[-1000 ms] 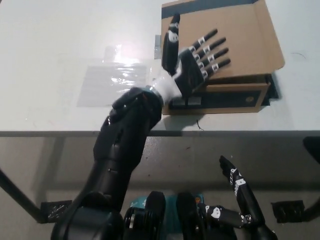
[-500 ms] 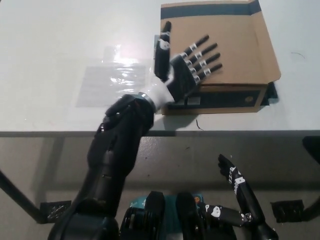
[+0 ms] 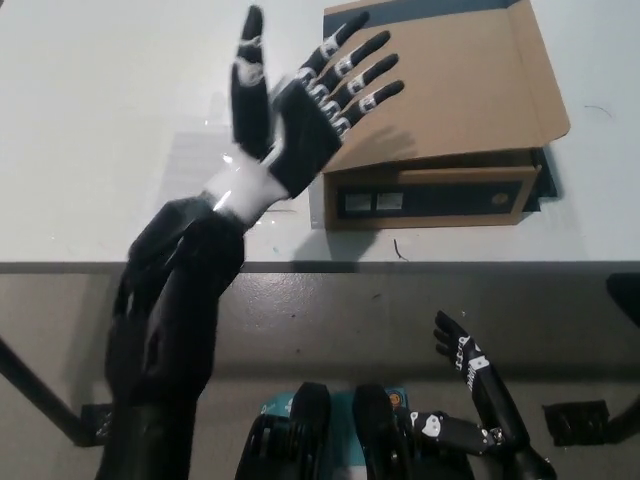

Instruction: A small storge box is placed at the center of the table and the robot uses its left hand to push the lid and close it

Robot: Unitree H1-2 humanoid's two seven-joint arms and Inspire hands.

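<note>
My left hand (image 3: 300, 125) has come up and away from the box (image 3: 440, 130). A moment ago its back lay flat on the brown lid (image 3: 455, 90), pressing down; now it hangs in the air over the box's left edge, fingers (image 3: 355, 70) spread wide and holding nothing. The fingers still overlap the lid's left part in the picture, and I cannot tell whether they touch it.

With the press taken off, the lid has sprung back a little. Half a second ago it sat lower over the dark front of the box; now its front edge stands proud again, casting a shadow on the front wall. I judge the lid down but not snapped shut, so the push may need repeating, further in from the edge.

The box sits near the front edge of the table (image 3: 100, 120), toward its right side in my view. The table top is pale and glossy, with a sheet of clear plastic (image 3: 195, 165) lying flat just left of the box, partly under my arm. Below the table edge is a dull grey floor.

My right hand (image 3: 480, 385) rests low beneath the table edge, fingers apart, empty.
</note>
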